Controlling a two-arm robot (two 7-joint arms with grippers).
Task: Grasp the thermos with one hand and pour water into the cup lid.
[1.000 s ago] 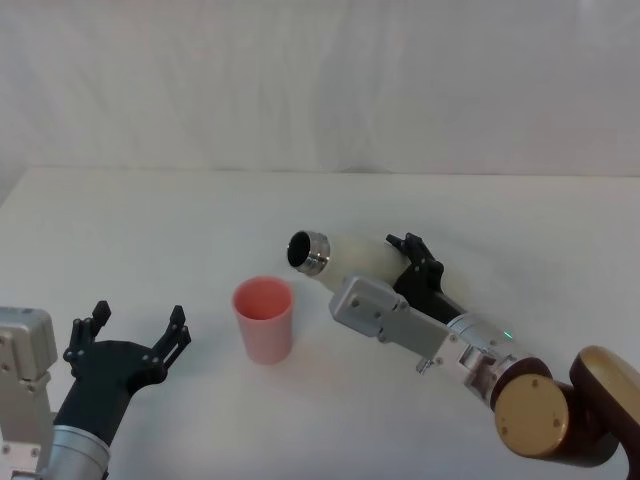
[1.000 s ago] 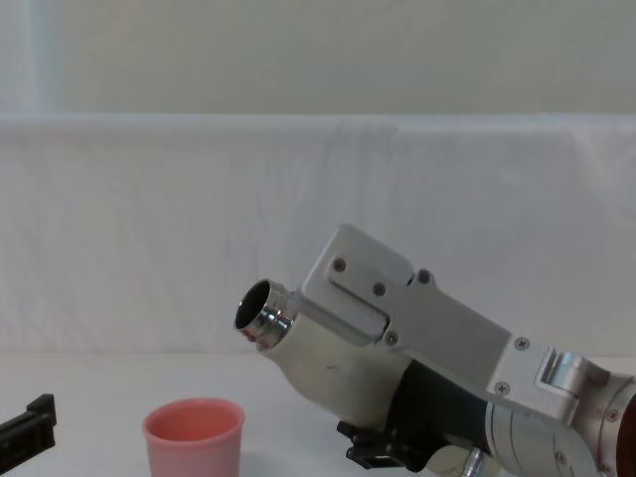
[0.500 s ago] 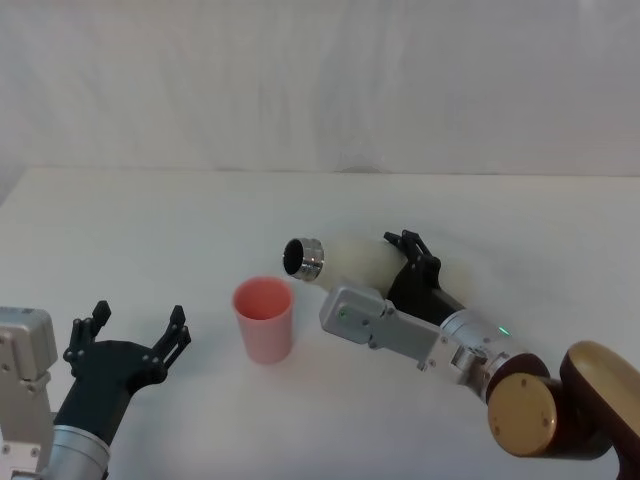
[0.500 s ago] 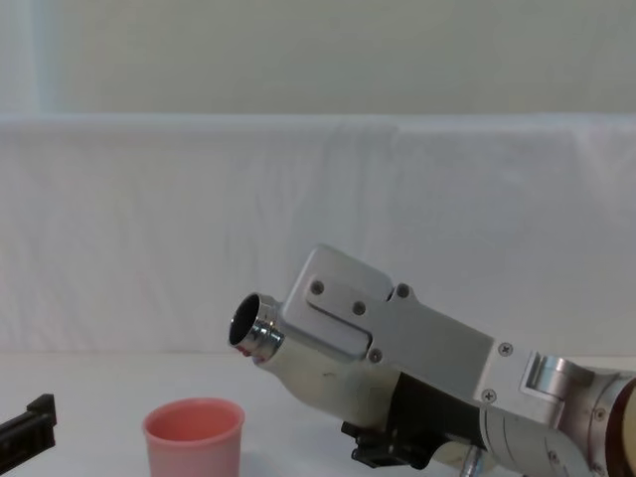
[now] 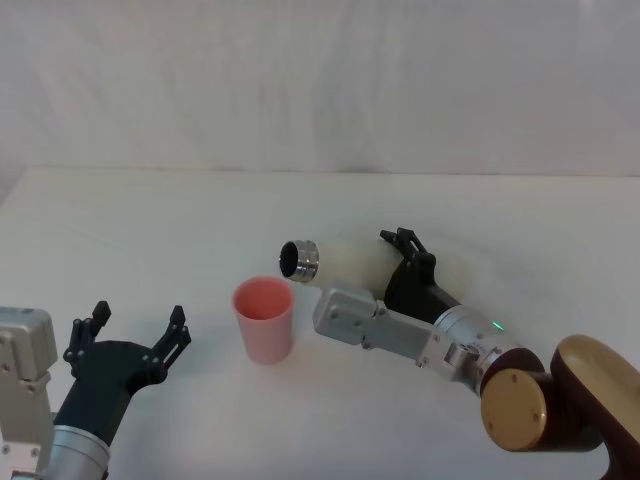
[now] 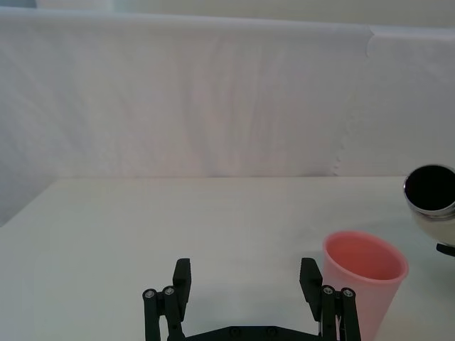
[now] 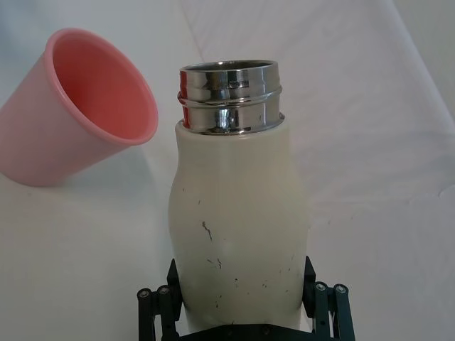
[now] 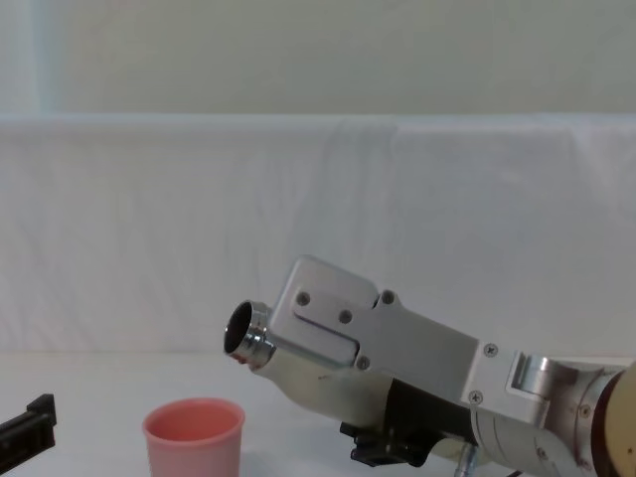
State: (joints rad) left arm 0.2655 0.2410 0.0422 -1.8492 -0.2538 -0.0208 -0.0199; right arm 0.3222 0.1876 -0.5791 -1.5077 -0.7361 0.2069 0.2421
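My right gripper [image 5: 388,272] is shut on the cream-white thermos [image 5: 352,262], holding it off the table and tipped nearly level. The steel neck [image 5: 299,260] points left, just above and beside the rim of the pink cup lid [image 5: 264,320], which stands upright on the table. In the right wrist view the fingers [image 7: 323,304] clamp the speckled thermos [image 7: 238,213] near its base, with the cup lid [image 7: 78,106] ahead beside the neck. No water stream shows. The chest view has the thermos mouth [image 8: 243,338] above the cup lid [image 8: 194,437]. My left gripper [image 5: 140,325] rests open, left of the cup lid.
The white table [image 5: 150,220] runs back to a white cloth backdrop [image 5: 320,90]. In the left wrist view the open left gripper [image 6: 246,284] sits low, with the cup lid [image 6: 362,277] close on one side and the thermos mouth [image 6: 431,190] beyond it.
The right gripper has tipped the thermos further over; its neck has moved left and lower, closer to the cup lid's rim. The left arm has not moved.
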